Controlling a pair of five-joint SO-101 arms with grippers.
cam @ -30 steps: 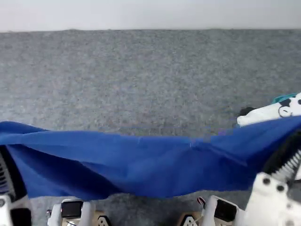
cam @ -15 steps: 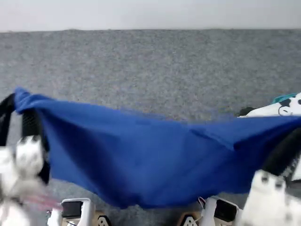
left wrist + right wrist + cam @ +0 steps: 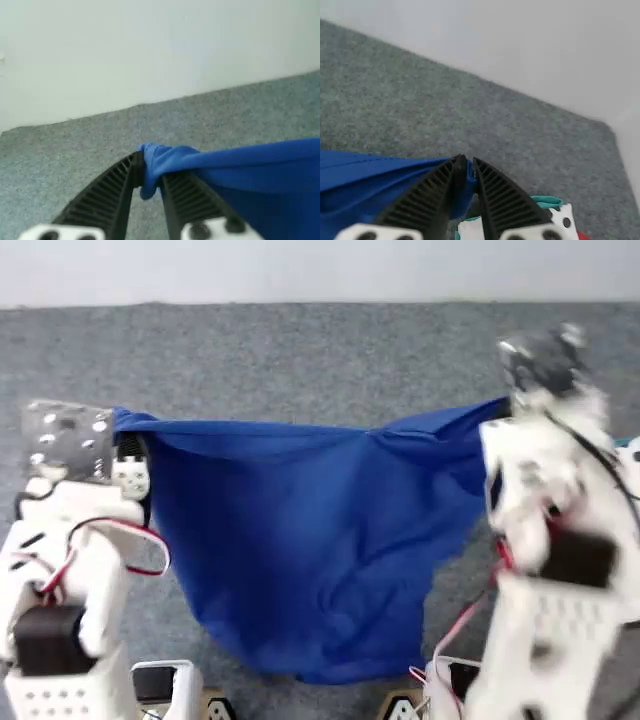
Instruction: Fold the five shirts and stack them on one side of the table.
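A blue shirt hangs in the air between the two arms, stretched along its top edge and sagging toward the table's near edge. My left gripper is shut on a bunched corner of the blue shirt; in the high view that corner is at the left. My right gripper is shut on the opposite edge of the blue shirt, at the right in the high view.
Grey carpet-like table runs to a white wall at the back. A white, teal and red piece of cloth lies on the table near the right arm. Both arm bases stand at the near edge.
Both arms have come down and moved toward the back of the table, bringing the blue shirt from a high, wide spread into a hanging sheet. The grips have held.
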